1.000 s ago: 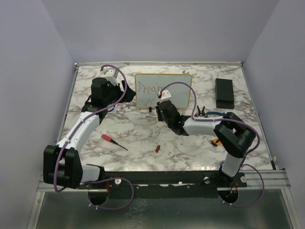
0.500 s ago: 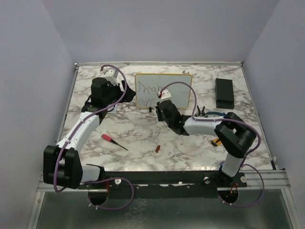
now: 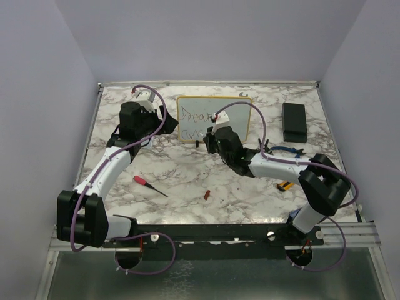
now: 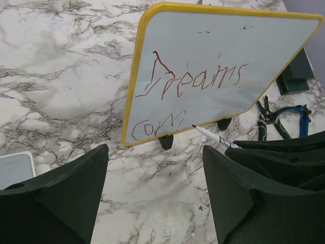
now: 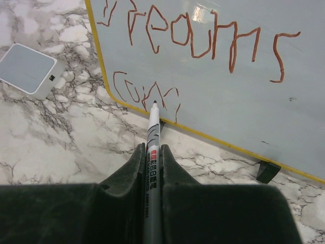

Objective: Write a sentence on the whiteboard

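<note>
The whiteboard [image 3: 214, 117] stands tilted at the back of the marble table, with a yellow frame and small black feet. It also shows in the left wrist view [image 4: 218, 71] and the right wrist view [image 5: 228, 96]. The sentence in thin red-brown strokes reads "Dreams" [image 5: 203, 35] on top and roughly "com" [image 5: 144, 91] below. My right gripper [image 5: 152, 147] is shut on a white marker [image 5: 152, 134], whose tip sits just off the board, in front of the lower line. My left gripper [image 4: 155, 150] is open and empty, to the left of the board [image 3: 161, 119].
A small grey square pad [image 5: 28, 68] lies left of the board. A black box [image 3: 294, 122] and blue pliers [image 3: 281, 149] are at the right. A red screwdriver [image 3: 147, 183], a red cap [image 3: 207, 195] and a small yellow item [image 3: 284, 185] lie nearer the front.
My right gripper has moved up a little with the marker, and its elbow has swung right. The left arm has not moved.
</note>
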Action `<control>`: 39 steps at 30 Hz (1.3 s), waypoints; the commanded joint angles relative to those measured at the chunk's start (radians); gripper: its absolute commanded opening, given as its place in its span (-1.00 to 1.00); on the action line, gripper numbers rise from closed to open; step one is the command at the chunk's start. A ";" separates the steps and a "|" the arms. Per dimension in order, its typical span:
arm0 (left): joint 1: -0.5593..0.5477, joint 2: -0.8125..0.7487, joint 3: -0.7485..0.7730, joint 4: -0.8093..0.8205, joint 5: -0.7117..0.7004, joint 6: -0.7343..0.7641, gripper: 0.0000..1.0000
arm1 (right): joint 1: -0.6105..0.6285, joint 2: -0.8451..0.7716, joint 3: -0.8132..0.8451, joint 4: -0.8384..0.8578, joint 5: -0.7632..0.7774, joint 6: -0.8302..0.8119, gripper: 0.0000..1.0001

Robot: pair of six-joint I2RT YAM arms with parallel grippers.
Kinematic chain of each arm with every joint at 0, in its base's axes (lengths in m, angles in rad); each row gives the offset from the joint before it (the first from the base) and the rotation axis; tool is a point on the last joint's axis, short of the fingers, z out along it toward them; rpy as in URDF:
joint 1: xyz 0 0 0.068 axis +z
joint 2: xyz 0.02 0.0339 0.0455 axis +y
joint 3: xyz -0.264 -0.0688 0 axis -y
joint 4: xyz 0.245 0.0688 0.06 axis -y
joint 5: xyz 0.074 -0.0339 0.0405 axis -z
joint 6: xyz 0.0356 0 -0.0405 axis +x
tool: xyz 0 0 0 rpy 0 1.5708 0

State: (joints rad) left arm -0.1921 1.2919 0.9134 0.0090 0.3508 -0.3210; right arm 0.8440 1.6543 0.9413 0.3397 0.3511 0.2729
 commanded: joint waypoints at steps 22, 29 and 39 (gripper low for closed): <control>-0.006 -0.014 -0.013 0.003 0.000 0.007 0.51 | -0.084 0.011 -0.035 0.103 -0.128 -0.024 -0.99; -0.006 -0.016 -0.011 0.003 0.000 0.008 0.51 | -0.086 0.031 -0.036 0.079 -0.093 -0.014 -0.99; -0.006 -0.013 -0.011 0.003 0.003 0.006 0.51 | -0.100 0.076 -0.049 0.100 -0.064 -0.010 -0.99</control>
State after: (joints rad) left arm -0.1921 1.2919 0.9077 0.0090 0.3504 -0.3206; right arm 0.7563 1.6878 0.8928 0.4194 0.2584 0.2619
